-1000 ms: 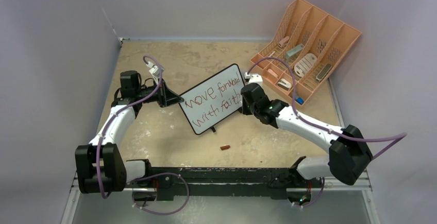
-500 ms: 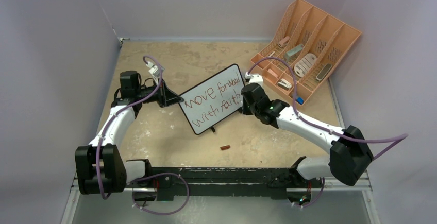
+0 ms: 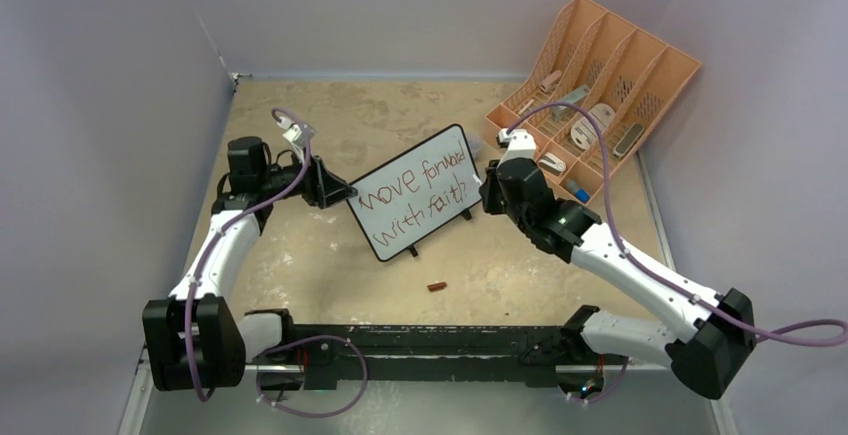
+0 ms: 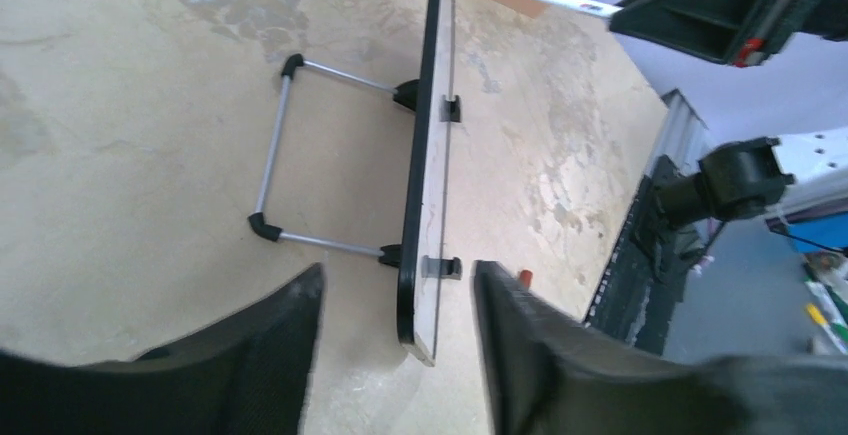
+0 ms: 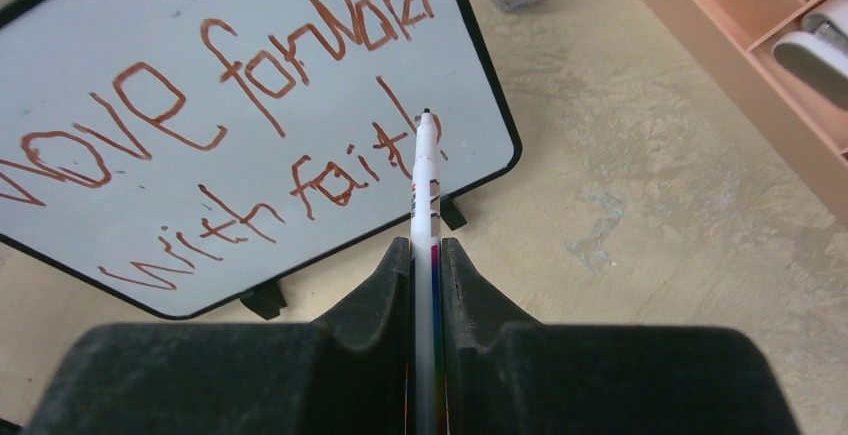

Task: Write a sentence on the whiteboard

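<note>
The board [image 3: 412,193] stands propped on the bench [image 3: 330,275], its long axis running from arm to arm. Left fingers [image 4: 270,355] are apart, straddling its left end without touching. Right fingers [image 5: 380,295] are clamped on the pen [image 5: 424,185], its tip aimed at the board's right end, near "faith".

One whiteboard [image 3: 415,200], one marker [image 5: 424,215], one peach organizer [image 3: 665,80], two arms [image 3: 225,245] [image 3: 620,255]

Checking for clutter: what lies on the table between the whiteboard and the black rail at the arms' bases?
One small reddish-brown piece, perhaps a marker cap, lies between the whiteboard and the rail, apart from both; the top view shows it.
</note>
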You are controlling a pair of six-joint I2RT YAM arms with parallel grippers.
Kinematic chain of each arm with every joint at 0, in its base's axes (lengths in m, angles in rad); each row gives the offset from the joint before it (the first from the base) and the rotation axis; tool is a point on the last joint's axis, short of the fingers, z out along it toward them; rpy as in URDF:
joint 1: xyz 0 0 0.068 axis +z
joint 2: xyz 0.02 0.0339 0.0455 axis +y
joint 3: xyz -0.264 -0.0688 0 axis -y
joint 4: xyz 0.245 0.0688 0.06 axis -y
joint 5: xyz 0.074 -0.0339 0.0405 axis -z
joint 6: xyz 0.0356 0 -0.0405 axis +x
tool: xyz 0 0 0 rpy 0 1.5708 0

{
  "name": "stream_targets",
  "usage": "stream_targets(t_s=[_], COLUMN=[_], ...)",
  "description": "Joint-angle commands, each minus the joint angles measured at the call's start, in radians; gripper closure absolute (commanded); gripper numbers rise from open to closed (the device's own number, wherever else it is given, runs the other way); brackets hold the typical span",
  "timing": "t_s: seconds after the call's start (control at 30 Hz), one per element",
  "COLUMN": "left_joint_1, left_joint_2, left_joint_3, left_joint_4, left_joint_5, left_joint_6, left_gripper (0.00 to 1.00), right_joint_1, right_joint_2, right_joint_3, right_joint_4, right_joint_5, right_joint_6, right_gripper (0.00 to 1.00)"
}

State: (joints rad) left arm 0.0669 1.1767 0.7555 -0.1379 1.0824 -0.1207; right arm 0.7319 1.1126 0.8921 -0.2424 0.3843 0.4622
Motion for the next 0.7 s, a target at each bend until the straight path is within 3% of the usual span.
stream_targets(t_s=[0.0, 0.27, 0.43, 0.67], left_joint_1=[0.007, -0.036, -0.103, -0.177], left_joint_2=[-0.078, -0.154, -0.192, -0.186], left_joint_3=[0.063, 0.275, 0.375, 0.498], left_joint_4=[0.004, -0.266, -0.417, -0.58], left_joint_5=[-0.116, -0.294, -0.391, -0.41], left_joint_6=[-0.046, -0.029, 0.008, 0.015], left_gripper=[0.4, 0.25, 0.23, 0.25], right_joint_1=[-0.004, -0.005, -0.005, -0.005], right_joint_2=[-0.063, -0.178, -0.239, -0.317], right_joint_3=[0.057, 0.03, 0.009, -0.03], right_joint_4=[-0.006, 0.021, 0.038, 0.065], right_joint_5=[0.048, 0.078, 0.113, 0.147], right_joint_6=[-0.039, -0.061, -0.083, -0.109], right_gripper=[1.0, 1.0, 1.0, 1.0])
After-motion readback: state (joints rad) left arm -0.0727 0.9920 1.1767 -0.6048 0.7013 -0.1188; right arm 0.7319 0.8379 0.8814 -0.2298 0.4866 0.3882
